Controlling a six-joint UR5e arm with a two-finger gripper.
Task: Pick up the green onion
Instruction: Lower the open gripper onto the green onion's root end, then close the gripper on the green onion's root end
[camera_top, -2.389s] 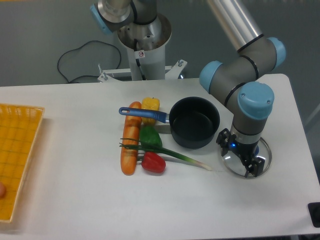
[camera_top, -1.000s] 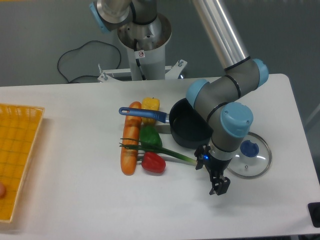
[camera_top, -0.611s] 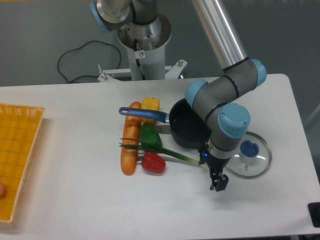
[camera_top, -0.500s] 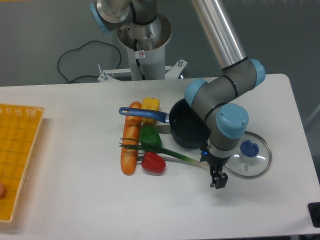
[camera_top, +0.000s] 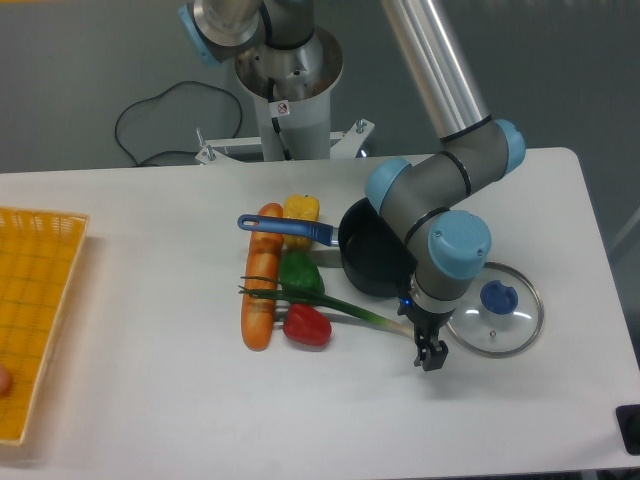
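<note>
The green onion (camera_top: 340, 308) lies on the white table as a thin stalk. Its dark leaf tips cross the carrot (camera_top: 260, 290) at the left, and its whitish end points right. My gripper (camera_top: 431, 354) hangs low over the table just right of that whitish end, pointing down. Its fingers stand one behind the other and look open, with nothing between them. The arm's wrist covers the very tip of the stalk.
A green pepper (camera_top: 299, 272) and a red pepper (camera_top: 307, 326) lie against the stalk. A black pot (camera_top: 365, 280) with a blue handle (camera_top: 285, 229) stands behind, and a yellow corn piece (camera_top: 301, 209) beyond it. A glass lid (camera_top: 495, 330) lies right, a yellow basket (camera_top: 35, 300) far left.
The gripper has left the glass lid, swung left and turned, and has crept up toward the whitish end of the green onion. The vegetables have not moved.
</note>
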